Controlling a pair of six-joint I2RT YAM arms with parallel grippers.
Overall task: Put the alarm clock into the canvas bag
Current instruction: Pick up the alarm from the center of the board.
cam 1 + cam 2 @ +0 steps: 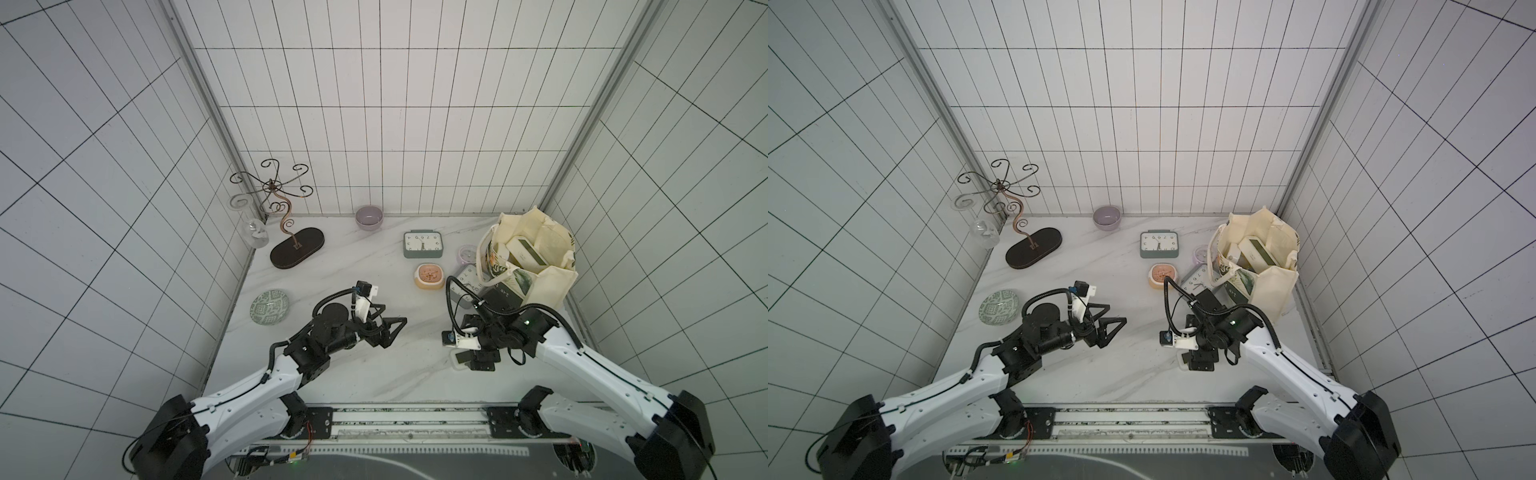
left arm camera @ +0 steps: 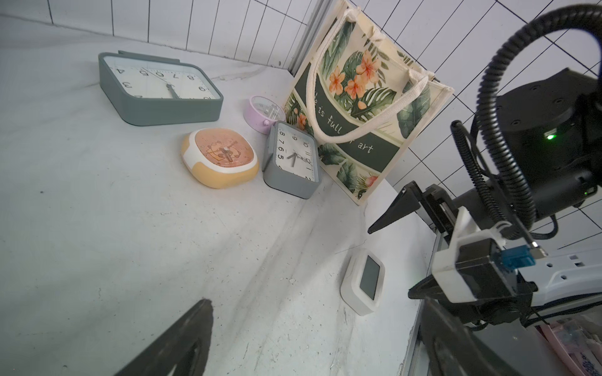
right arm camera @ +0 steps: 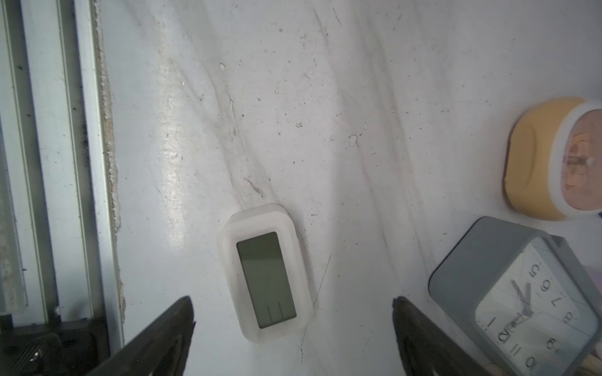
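**Top views.** The cream canvas bag [image 1: 552, 291], printed with green leaves, stands upright and open at the far right corner of the white marble-pattern table [image 1: 332, 374]. A pale rectangular device [image 1: 527, 253] with a greenish screen already lies inside it. The right gripper [image 1: 473, 360] points down over a small white digital alarm clock [image 1: 456, 358] near the front of the table, apart from the bag. The left gripper [image 1: 1117, 313] sits mid-table, fingers spread and empty.

**Left wrist view.** The dark green band on the canvas bag [image 2: 358, 107] reads "is full" and "art"; a cream handle [image 2: 325, 130] covers the rest. A grey rectangular analogue clock [image 2: 291, 159] with numerals 1–12 touches the bag's base.

**Right wrist view.** The white digital alarm clock [image 3: 265, 276] lies flat between the spread fingers of the right gripper [image 3: 291, 301], untouched. Its screen shows only two short strokes, and no brand is legible. Judged status: grasp, lift, carry and release all remain.
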